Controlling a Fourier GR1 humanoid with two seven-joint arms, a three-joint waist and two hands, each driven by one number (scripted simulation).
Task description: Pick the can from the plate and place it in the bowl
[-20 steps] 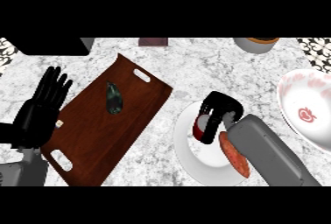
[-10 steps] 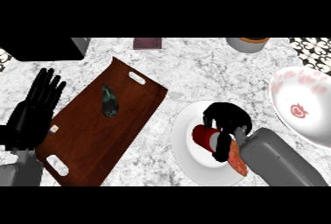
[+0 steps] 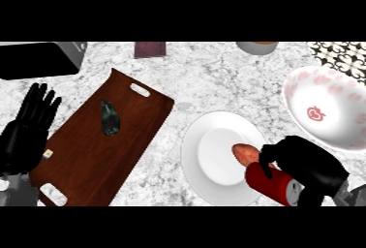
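A red can (image 3: 274, 185) lies tilted at the lower right edge of the white plate (image 3: 214, 164), and my right hand (image 3: 307, 162) has its fingers curled round it. An orange-brown sweet potato (image 3: 245, 154) rests on the plate just left of the hand. To the upper right stands the white bowl (image 3: 332, 114) with red markings inside. My left hand (image 3: 28, 128) rests open at the far left, fingers up, beside the wooden tray.
A brown wooden tray (image 3: 85, 150) with a dark green object (image 3: 109, 117) on it lies left of the plate. At the back stand a black appliance (image 3: 36, 59), a dark red box (image 3: 149, 49) and a grey cup (image 3: 256, 47).
The view shifted, and my right hand has pulled down and right with the can, from the plate's middle to its lower right edge. The sweet potato now shows only its tip.
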